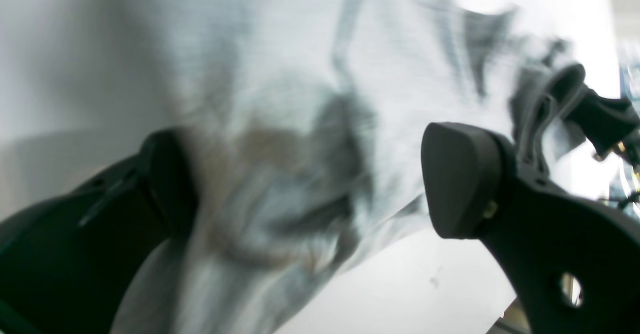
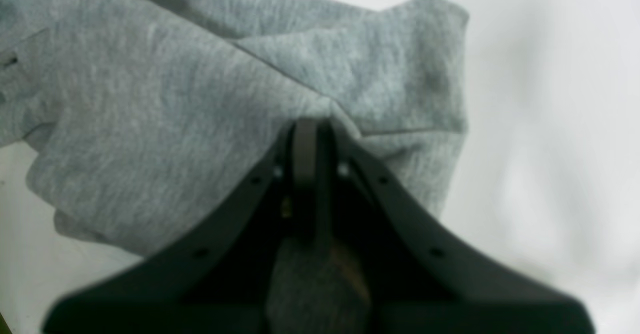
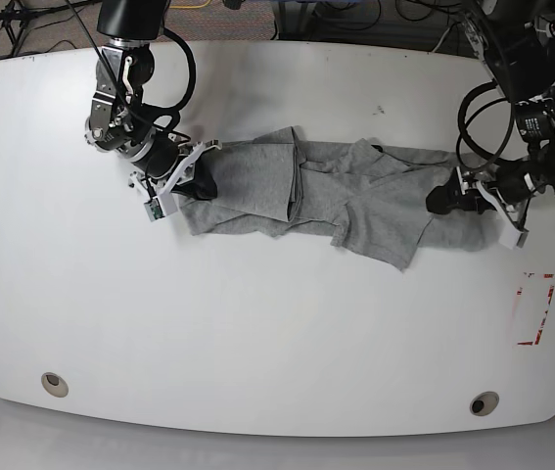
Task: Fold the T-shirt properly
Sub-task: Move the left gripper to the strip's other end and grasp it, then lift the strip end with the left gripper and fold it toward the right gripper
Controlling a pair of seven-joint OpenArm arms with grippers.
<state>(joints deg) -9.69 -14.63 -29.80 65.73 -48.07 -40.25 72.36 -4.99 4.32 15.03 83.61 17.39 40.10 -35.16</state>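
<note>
Overhead and wrist views of a two-arm rig at a white surface [image 3: 257, 343]. The T-shirt [image 3: 326, 191], heather grey, lies crumpled and stretched in a long band across the middle of the surface, nearer the far edge than the near edge, with overlapping folds and a flap hanging toward the near edge at its centre.

The right gripper [image 3: 197, 179] sits at the end of the band nearer the surface's left edge in the overhead view. In its wrist view the jaws are pressed together on a pinch of grey cloth [image 2: 210, 94], with fabric bunched in front of the tips and a strip of it passing between the two dark fingers.

The left gripper [image 3: 448, 199] is at the opposite end of the band, toward the right edge in the overhead view. Its wrist view is blurred; the jaws stand wide apart, one dark pad [image 1: 460, 174] clear on one side and the other finger dim at the opposite side, with rumpled cloth lying between them. Neither pad can be seen pressing on the fabric.

A red rectangular outline [image 3: 534, 308] is marked on the surface near the right edge, well apart from the shirt. Two round holes [image 3: 54, 383] sit near the near corners.
</note>
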